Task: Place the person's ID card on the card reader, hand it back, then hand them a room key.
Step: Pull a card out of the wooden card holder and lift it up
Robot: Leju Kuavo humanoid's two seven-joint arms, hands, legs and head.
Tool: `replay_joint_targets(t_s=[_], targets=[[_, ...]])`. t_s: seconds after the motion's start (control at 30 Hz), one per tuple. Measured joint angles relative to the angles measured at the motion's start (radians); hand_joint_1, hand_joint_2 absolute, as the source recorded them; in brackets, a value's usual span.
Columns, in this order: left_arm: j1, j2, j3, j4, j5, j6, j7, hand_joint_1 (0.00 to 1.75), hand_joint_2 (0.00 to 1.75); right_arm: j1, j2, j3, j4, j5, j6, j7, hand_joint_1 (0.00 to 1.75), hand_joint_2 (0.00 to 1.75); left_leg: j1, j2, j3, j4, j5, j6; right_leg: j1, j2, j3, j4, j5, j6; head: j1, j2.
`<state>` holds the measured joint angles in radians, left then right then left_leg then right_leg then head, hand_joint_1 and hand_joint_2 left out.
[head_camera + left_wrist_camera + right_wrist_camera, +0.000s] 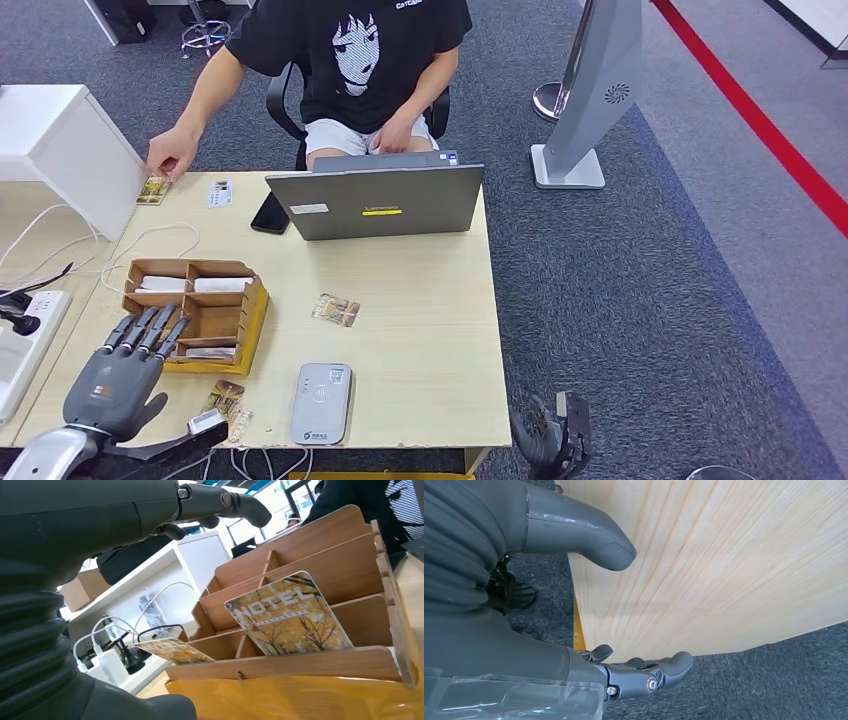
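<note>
Room key cards [289, 615] stand tilted in our wooden organizer [250, 310], long axes leaning upward, lower ends hidden behind the front slat. Our left hand [125, 370] hovers spread and empty beside it. Our right hand [644, 672] hangs empty, fingers apart, just off the table's near right corner, higher than the tabletop.

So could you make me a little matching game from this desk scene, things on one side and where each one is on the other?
Things:
1. laptop
2. card reader
3. left hand
4. phone

Places:
A. at the table's near edge
B. over the wooden organizer
C. in front of the seated person, lid up
D. flat, just left of the laptop

Pairs: 1-C, 2-A, 3-B, 4-D
</note>
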<state>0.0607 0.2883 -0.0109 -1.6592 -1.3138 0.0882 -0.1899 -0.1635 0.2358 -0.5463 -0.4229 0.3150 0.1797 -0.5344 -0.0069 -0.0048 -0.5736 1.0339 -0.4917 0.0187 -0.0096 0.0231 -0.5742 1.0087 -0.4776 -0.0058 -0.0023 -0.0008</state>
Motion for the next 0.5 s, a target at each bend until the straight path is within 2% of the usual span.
replay_joint_targets(t_s=[0.5], targets=[[-0.017, -0.034, -0.008, 0.04, -0.022, 0.013, -0.019, 0.0, 1.75, -0.005, 0.0, 0.0, 0.001, 0.009, -0.002, 0.003, 0.0, 1.75, 0.0, 0.0, 0.0, 0.0, 0.0, 0.0, 0.0, 0.0, 0.0, 0.0, 0.0, 0.0, 0.0, 0.0]])
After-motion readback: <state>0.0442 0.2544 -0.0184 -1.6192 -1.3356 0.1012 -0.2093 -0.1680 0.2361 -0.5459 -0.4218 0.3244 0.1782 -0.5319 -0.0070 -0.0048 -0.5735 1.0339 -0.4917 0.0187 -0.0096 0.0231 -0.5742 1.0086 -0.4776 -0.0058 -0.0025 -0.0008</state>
